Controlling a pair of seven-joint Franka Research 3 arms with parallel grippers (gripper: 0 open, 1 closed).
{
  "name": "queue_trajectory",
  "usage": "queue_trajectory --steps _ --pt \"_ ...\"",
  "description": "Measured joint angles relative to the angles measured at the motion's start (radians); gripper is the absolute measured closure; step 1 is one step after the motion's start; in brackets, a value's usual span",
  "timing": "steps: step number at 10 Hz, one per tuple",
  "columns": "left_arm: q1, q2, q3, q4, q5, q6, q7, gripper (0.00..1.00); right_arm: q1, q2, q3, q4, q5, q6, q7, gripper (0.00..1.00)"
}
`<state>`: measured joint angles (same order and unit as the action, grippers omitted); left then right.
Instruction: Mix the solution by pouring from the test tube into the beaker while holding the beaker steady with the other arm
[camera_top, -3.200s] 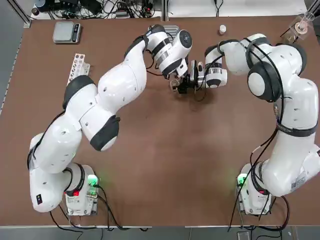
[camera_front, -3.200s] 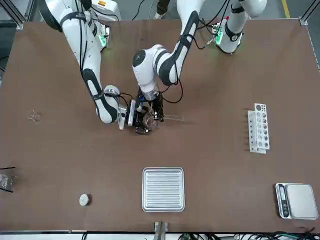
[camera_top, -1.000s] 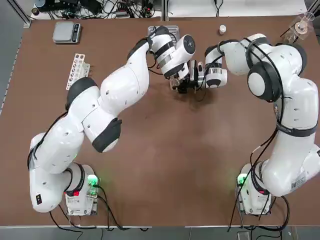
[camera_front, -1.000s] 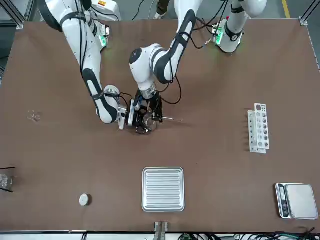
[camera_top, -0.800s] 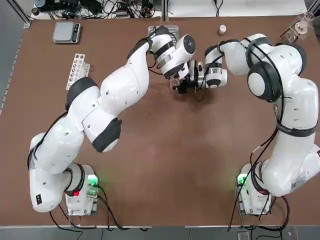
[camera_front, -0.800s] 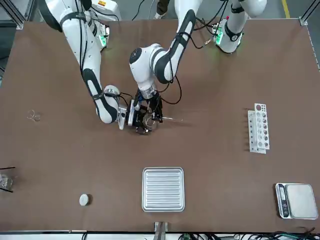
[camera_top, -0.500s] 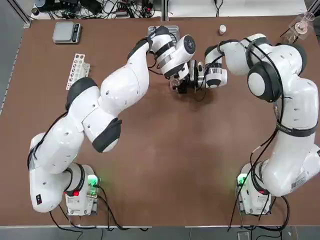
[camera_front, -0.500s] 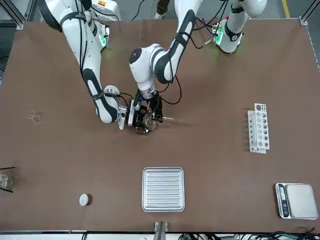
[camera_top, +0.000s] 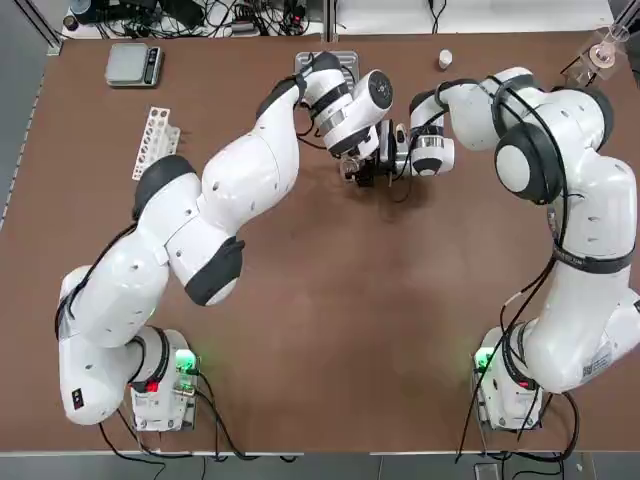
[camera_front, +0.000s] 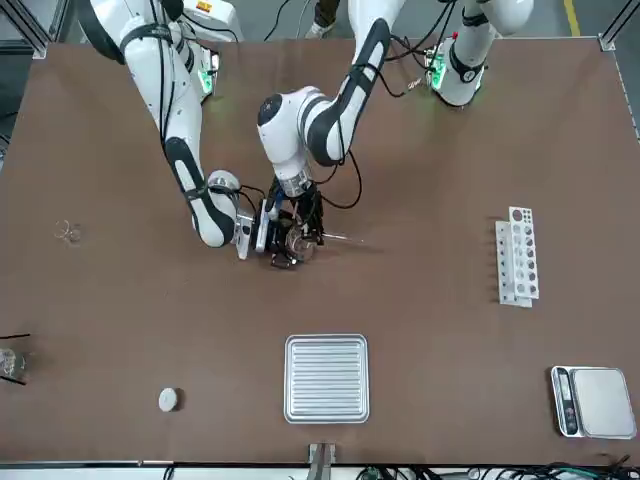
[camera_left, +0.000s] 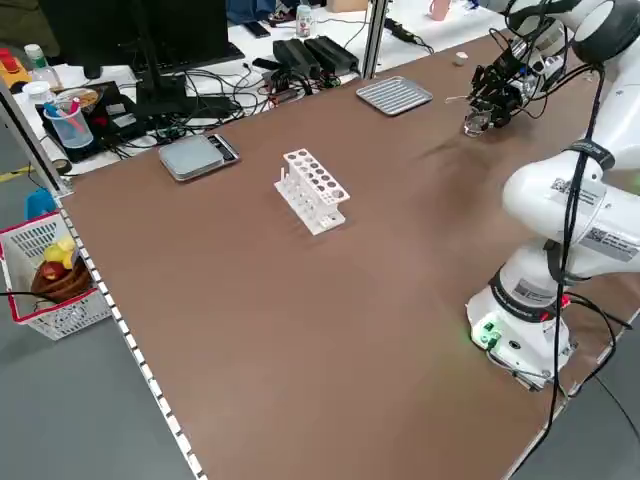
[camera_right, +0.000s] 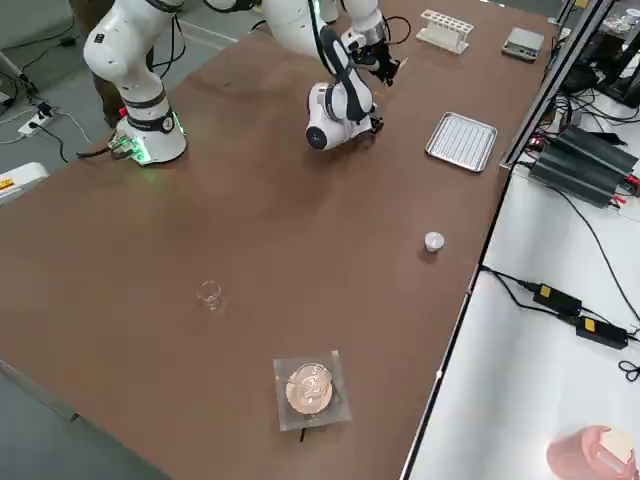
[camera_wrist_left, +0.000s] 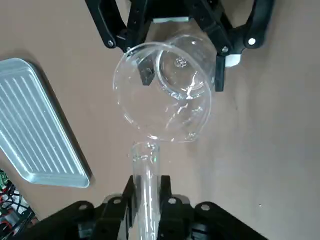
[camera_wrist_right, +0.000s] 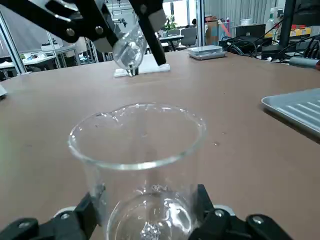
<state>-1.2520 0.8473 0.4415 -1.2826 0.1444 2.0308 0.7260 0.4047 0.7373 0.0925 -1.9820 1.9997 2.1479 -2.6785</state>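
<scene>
Two black grippers meet mid-table: right gripper (camera_wrist_right: 145, 225) clamps the clear, straight-walled glass beaker (camera_wrist_right: 140, 165) (nearly empty), left gripper (camera_wrist_left: 147, 200) grips a slim glass test tube (camera_wrist_left: 145, 175) tilted over its rim.

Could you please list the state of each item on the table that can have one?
beaker: upright on the table, clamped by the right gripper.
test tube: tilted, mouth at the beaker's rim, held by the left gripper.
test tube rack: holds no tubes.
metal tray: bare.
</scene>
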Motion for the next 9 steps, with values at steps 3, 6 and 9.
queue_trajectory --steps 3,6,9 --pt "0.0 0.0 0.0 0.0 0.0 0.0 0.0 0.79 0.0 0.0 0.0 0.0 0.0 0.0 0.0 0.22" --pt "0.0 0.006 0.0 0.002 0.0 0.0 0.0 0.79 -0.002 0.0 -0.001 0.001 0.0 0.0 0.0 0.22" --pt "0.0 0.022 0.0 0.019 0.0 0.0 0.0 0.79 -0.004 0.0 -0.001 0.001 0.0 0.0 0.0 0.22"
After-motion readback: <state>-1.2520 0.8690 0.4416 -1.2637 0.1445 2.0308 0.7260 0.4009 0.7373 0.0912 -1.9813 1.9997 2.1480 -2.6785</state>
